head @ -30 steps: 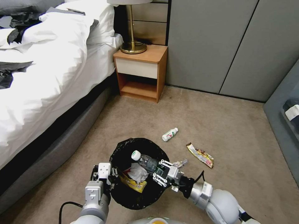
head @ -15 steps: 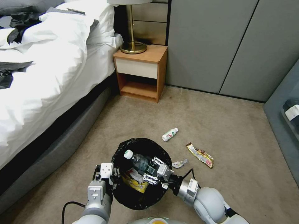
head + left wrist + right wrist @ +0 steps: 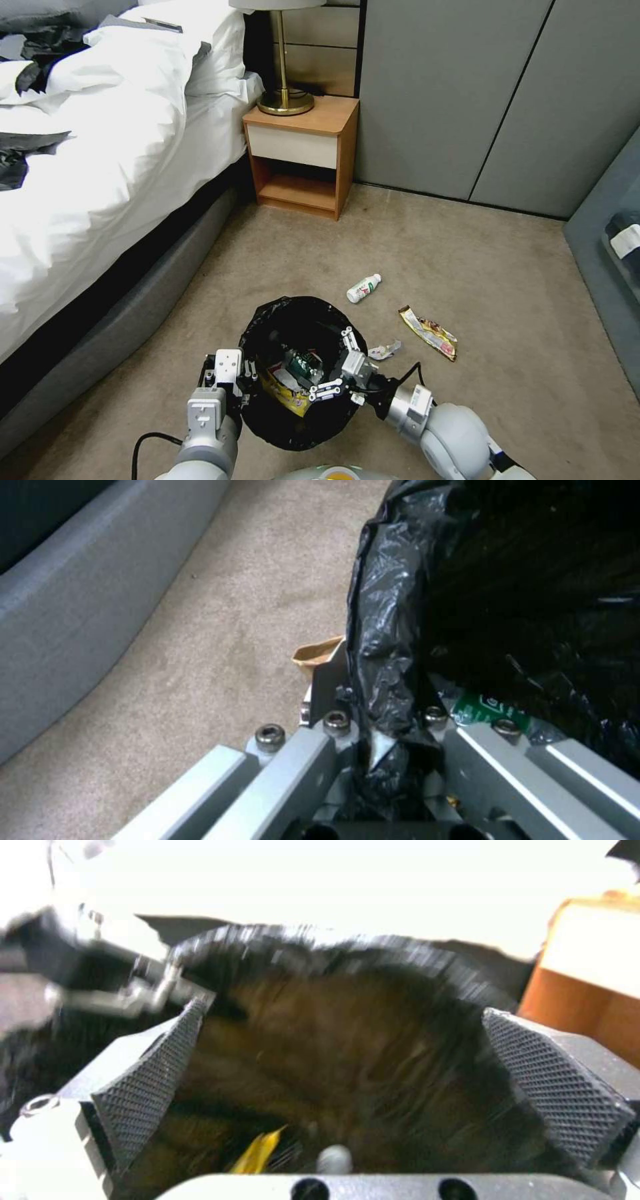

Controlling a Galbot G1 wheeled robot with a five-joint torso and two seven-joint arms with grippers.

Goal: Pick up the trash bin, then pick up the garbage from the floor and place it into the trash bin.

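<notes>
The trash bin (image 3: pixel 291 305), lined with a black bag, is held up just in front of me. My left gripper (image 3: pixel 231 377) is shut on its near-left rim; the left wrist view shows the fingers (image 3: pixel 320 740) pinching the bag's fold (image 3: pixel 387 605). My right gripper (image 3: pixel 331 365) hangs open over the bin's mouth, its ridged pads (image 3: pixel 150 1080) spread wide with nothing between them. A clear bottle (image 3: pixel 301 363) and a yellow wrapper (image 3: pixel 288 395) lie inside. On the floor beyond lie more garbage: a small white bottle (image 3: pixel 363 288), a yellow wrapper (image 3: pixel 429 332) and a crumpled scrap (image 3: pixel 385 349).
The bed (image 3: pixel 100 167) with its grey base runs along the left. A wooden nightstand (image 3: pixel 301 157) with a brass lamp stands against the far wall. A brown bit shows at my left gripper's fingertip. Open carpet stretches to the right.
My right gripper carried the clear bottle over the bin and opened. The bottle now lies inside the bin. The left gripper kept its hold on the rim.
</notes>
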